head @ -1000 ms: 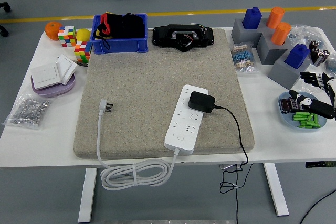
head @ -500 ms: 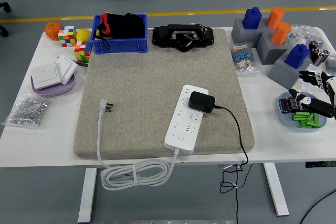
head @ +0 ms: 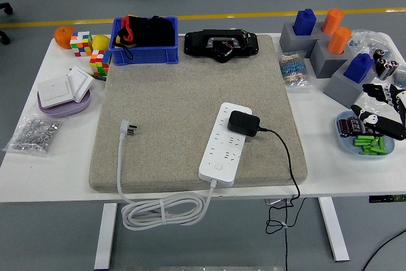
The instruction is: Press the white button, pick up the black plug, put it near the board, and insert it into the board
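A white power strip (head: 225, 141) lies on the beige mat (head: 184, 87), right of centre, with its white button near its front end. The black plug (head: 242, 123) sits on the strip's right side, its black cable (head: 287, 157) trailing off the table's front edge. My right hand (head: 380, 107) hovers at the far right edge above a blue dish, fingers spread and holding nothing, well away from the strip. The left arm is out of sight.
The strip's white cord and plug (head: 129, 130) run down the mat's left front. A blue bin (head: 144, 41) and black device (head: 221, 44) stand at the back. Grey blocks with pegs (head: 327, 49) and a blue dish (head: 365, 139) crowd the right; switch plates (head: 62, 88) sit left.
My right hand has stayed in place near the picture's right edge. The plug and strip have not moved.
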